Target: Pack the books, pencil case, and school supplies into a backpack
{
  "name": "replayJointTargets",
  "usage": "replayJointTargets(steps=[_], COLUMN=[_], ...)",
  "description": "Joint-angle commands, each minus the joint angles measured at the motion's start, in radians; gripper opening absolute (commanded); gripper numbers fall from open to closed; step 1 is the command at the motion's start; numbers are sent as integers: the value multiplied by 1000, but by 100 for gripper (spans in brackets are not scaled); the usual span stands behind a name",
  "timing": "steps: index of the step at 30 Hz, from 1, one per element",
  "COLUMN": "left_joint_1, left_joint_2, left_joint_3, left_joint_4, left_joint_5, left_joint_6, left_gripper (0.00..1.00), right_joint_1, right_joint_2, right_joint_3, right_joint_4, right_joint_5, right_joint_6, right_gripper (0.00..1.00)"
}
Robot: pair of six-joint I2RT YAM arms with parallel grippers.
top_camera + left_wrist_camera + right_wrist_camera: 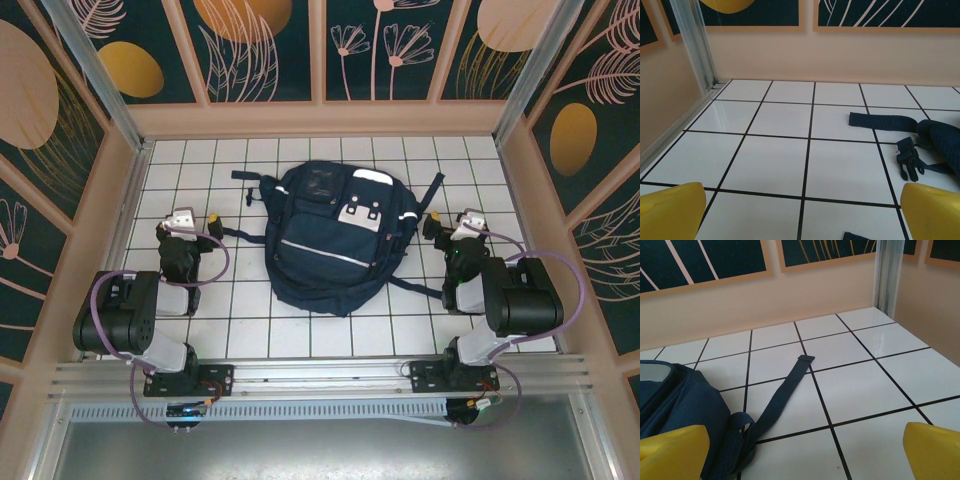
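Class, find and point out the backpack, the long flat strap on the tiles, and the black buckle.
backpack [335, 240]: top external view, middle of front panel.
strap [787, 390]: right wrist view, midway along its length.
buckle [908, 159]: left wrist view, centre of the clip.

The left arm and the right arm are seen folded back on themselves, with the elbows drawn toward the bases and the forearms directed away from them. The left end effector is held with its jaws spread wide and nothing between them. In the left wrist view its yellow fingers are set at opposite lower corners. The right end effector is likewise opened wide and empty, and its fingers are parted in the right wrist view. Both wrists are pointed forward and slightly downward, and the arms are posed as near mirror images.
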Motion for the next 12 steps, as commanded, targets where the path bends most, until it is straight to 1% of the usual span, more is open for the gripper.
replayJointTargets(steps=[1,12], left_joint_1=[6,5], left_joint_2=[-3,-4], left_joint_3=[1,0], left_joint_4=[46,46], left_joint_5=[11,11], left_joint_6=[-20,-20], left_gripper=[99,99], right_joint_1=[6,4], right_joint_2=[-11,-11], right_joint_3=[7,4], right_joint_4=[11,13], right_joint_5=[10,9], right_joint_6=[-4,-3], right_gripper=[99,99])
